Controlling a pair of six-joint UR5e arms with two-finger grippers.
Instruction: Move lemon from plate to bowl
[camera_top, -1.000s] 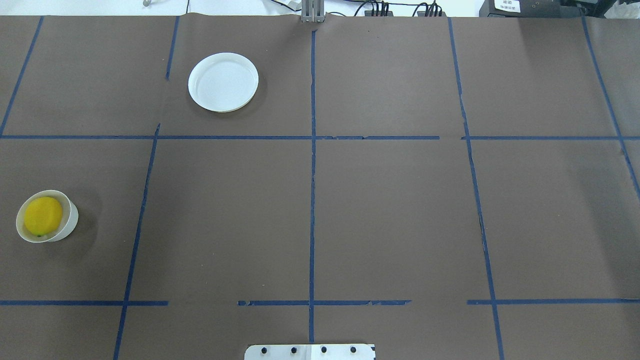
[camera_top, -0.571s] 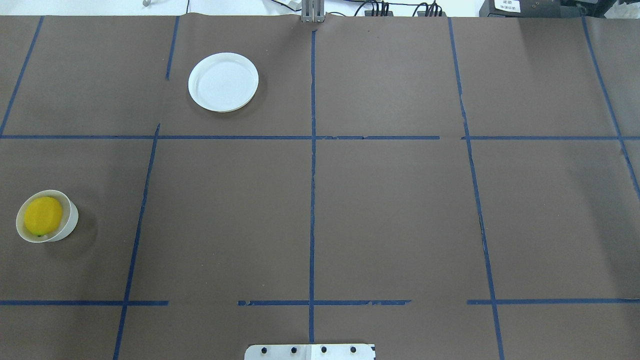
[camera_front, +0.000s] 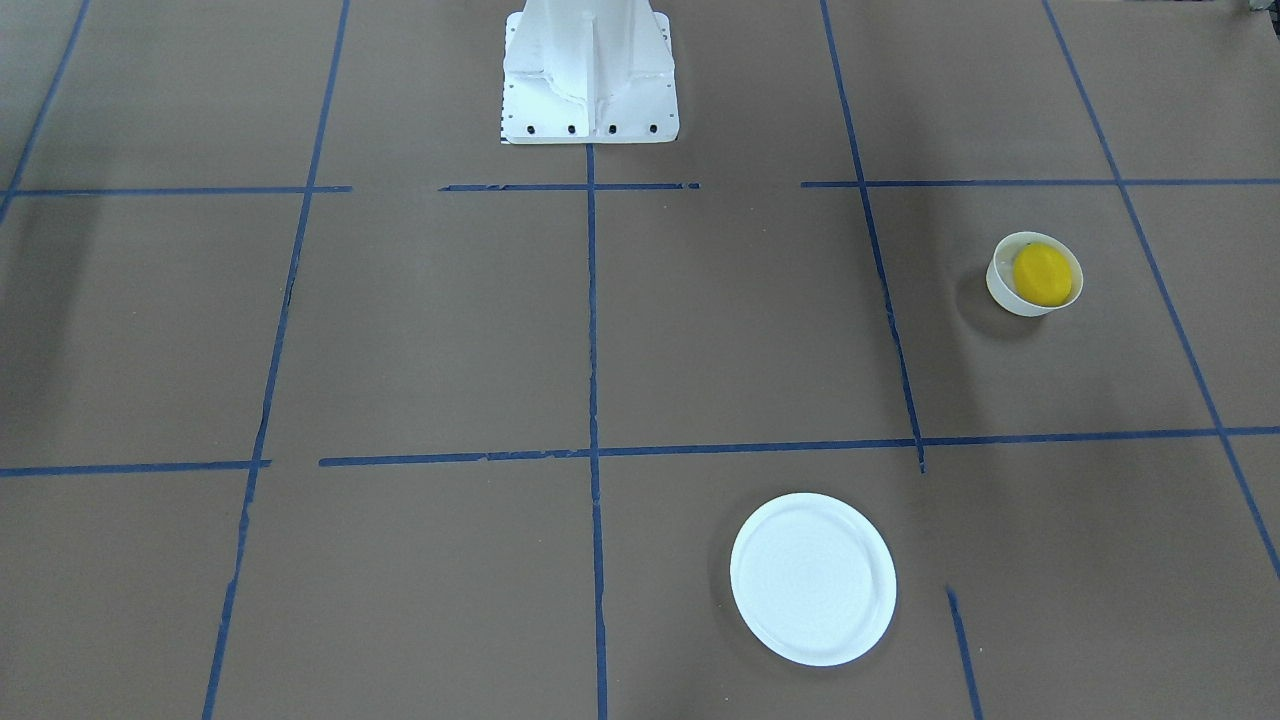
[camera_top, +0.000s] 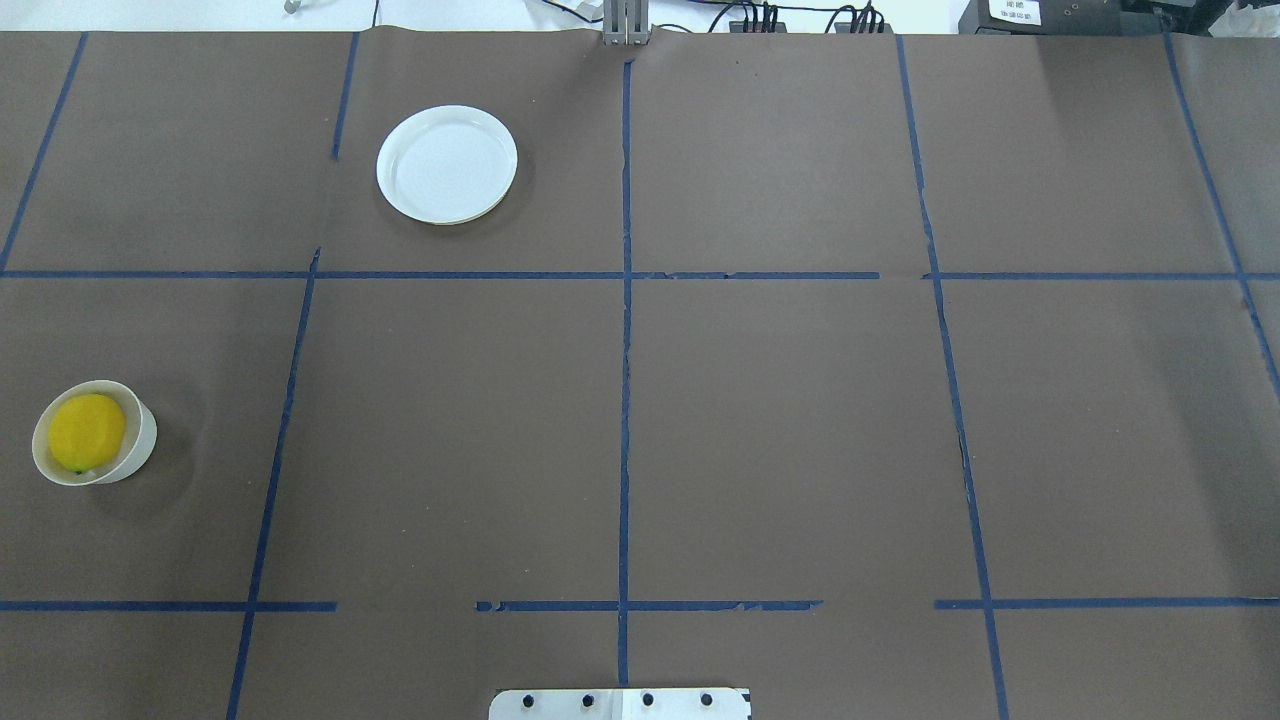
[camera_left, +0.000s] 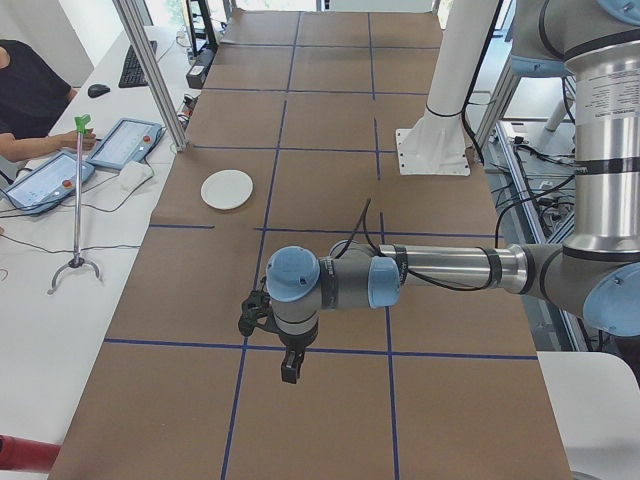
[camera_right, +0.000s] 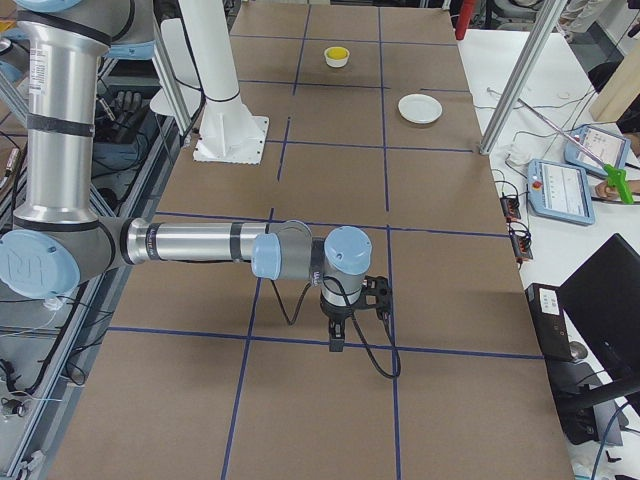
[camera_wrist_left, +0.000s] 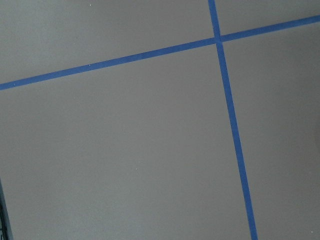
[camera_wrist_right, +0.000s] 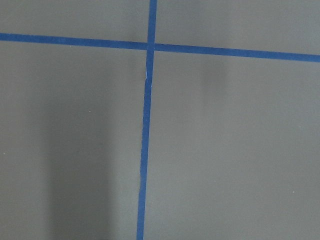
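Observation:
The yellow lemon (camera_top: 87, 432) lies inside the small off-white bowl (camera_top: 142, 444) at the table's left side; both also show in the front-facing view, lemon (camera_front: 1043, 274) in bowl (camera_front: 1001, 292). The flat white plate (camera_top: 446, 164) stands empty at the far left-centre and shows in the front-facing view (camera_front: 812, 578). My left gripper (camera_left: 290, 366) shows only in the exterior left view and my right gripper (camera_right: 337, 336) only in the exterior right view. Both hang over bare table, far from plate and bowl. I cannot tell whether they are open or shut.
The robot's white base (camera_front: 588, 70) stands at the table's near middle edge. Blue tape lines grid the brown table cover (camera_top: 780, 420). Tablets (camera_left: 125, 143) and an aluminium post (camera_left: 150, 70) stand beyond the table's far side, where a person sits.

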